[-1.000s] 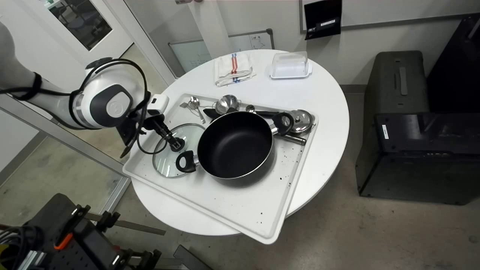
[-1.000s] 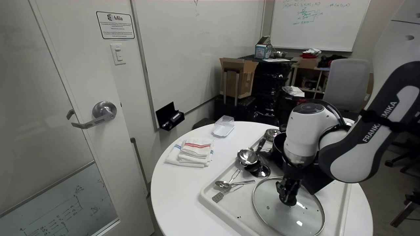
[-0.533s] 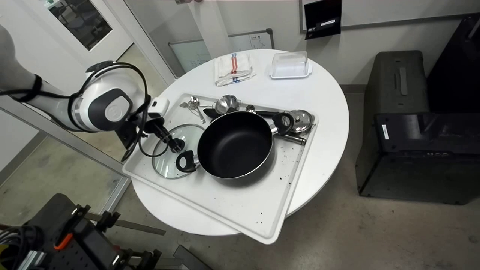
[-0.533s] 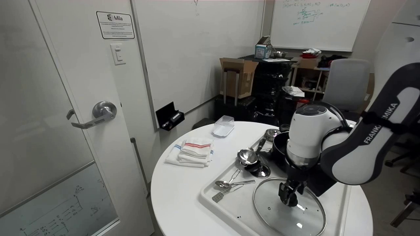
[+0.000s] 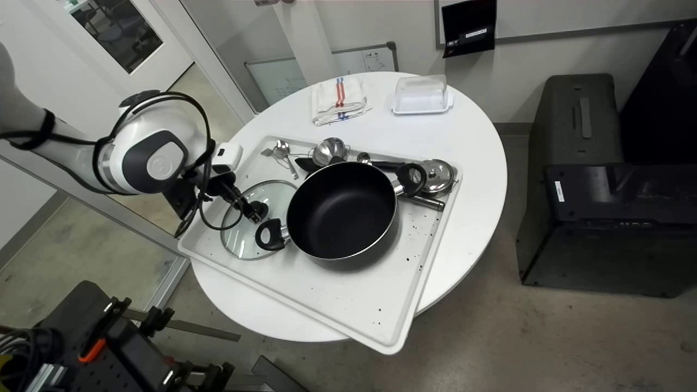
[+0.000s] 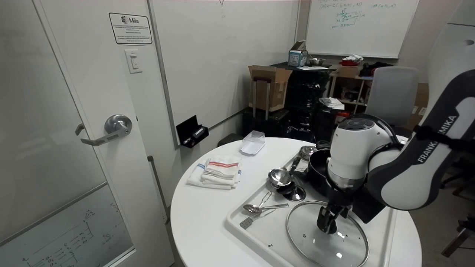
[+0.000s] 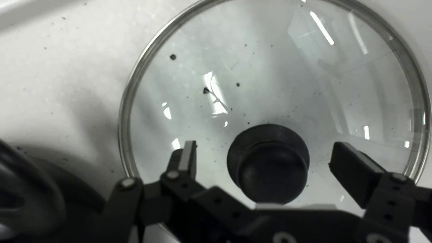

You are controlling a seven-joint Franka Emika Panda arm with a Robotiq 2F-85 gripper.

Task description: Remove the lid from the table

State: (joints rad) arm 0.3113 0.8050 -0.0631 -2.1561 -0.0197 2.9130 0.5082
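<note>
The see-through glass lid (image 7: 270, 67) lies on the tray, its dark knob (image 7: 272, 168) near the lid's middle. In both exterior views the lid (image 5: 239, 239) shows beside the pot, partly covered by the gripper and, in one of them, a pot handle. My gripper (image 7: 263, 145) is open, with one finger on each side of the knob and gaps on both sides in the wrist view. In an exterior view the gripper (image 6: 327, 222) points down at the knob. The round white table (image 5: 474, 147) carries the tray.
A black pot (image 5: 343, 212) stands on the white tray (image 5: 337, 296), one handle (image 5: 270, 234) overlapping the lid's edge. Metal utensils (image 6: 256, 209), a strainer (image 5: 329, 151) and a small metal lid (image 5: 437, 177) lie behind. Folded cloths (image 6: 219, 172) and a clear-topped dish (image 5: 421, 95) sit farther back.
The jaws have spread apart and let go of the knob. The lid has shifted very slightly and now rests still. The arm has moved a little, rightward in an exterior view.
</note>
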